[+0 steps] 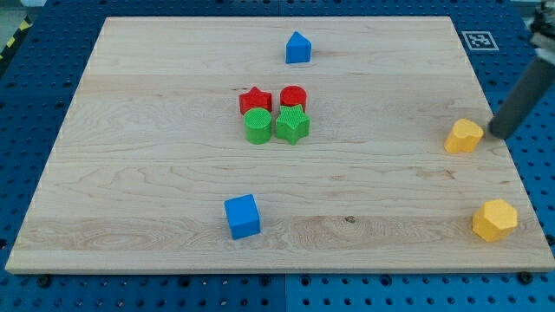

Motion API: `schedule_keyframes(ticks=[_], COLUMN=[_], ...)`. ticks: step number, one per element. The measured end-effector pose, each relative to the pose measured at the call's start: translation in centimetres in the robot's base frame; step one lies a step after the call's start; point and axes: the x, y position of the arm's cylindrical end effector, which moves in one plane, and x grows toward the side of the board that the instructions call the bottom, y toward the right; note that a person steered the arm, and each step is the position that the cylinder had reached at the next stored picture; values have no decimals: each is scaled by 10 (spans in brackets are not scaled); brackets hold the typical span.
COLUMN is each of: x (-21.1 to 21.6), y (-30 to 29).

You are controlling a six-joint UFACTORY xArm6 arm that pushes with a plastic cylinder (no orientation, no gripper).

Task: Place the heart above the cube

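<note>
The yellow heart [464, 136] lies near the board's right edge. The blue cube [242, 217] lies at the view's lower middle, far to the heart's left and below it. My dark rod comes down from the view's upper right, and my tip [498, 133] rests just right of the heart, very close to it; I cannot tell whether it touches.
A yellow hexagon block [494, 219] lies at the lower right. A blue house-shaped block [297, 48] lies at the top middle. A tight cluster sits mid-board: red star [255, 100], red cylinder [293, 97], green cylinder [257, 126], green star [293, 126]. The wooden board [130, 173] has blue pegboard around it.
</note>
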Motion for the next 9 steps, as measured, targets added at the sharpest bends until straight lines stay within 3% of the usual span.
schedule_keyframes(ticks=[1,3,5,7,9], x=[22,28,42,44,47], y=[-62,-75,-145,-160,-230])
